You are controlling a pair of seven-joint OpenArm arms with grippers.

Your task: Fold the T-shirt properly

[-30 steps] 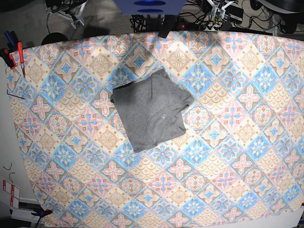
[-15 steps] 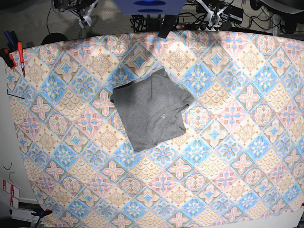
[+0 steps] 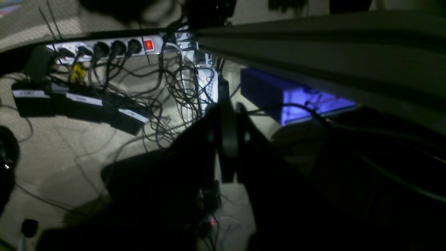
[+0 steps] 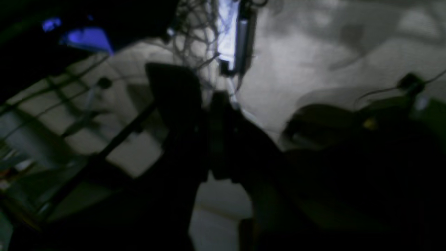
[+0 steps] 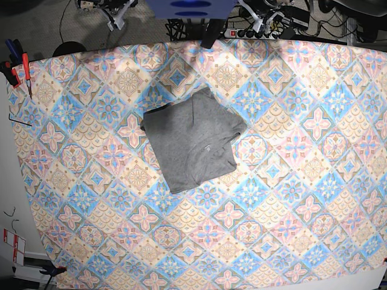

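Observation:
The T-shirt (image 5: 192, 140) lies folded into a compact grey rectangle, slightly askew, a little above the middle of the patterned tablecloth (image 5: 290, 181). Nothing touches it. Both arms are drawn back beyond the table's far edge, with only small white parts showing at the top of the base view. My left gripper (image 3: 228, 115) is a dark pair of fingers pressed together with nothing between them, over the floor and its cables. In the right wrist view my right gripper (image 4: 216, 104) is likewise shut and empty, above bare floor. Neither wrist view shows the shirt.
Red-handled tools (image 5: 18, 66) lie at the table's far left corner. Behind the table, a power strip (image 3: 104, 47) with tangled cables and a blue-lit box (image 3: 296, 101) sit on the floor. The tablecloth covers most of the tabletop.
Both arms have come down a little beyond the table's far edge, and slightly more of them shows at the top. The T-shirt has not moved.

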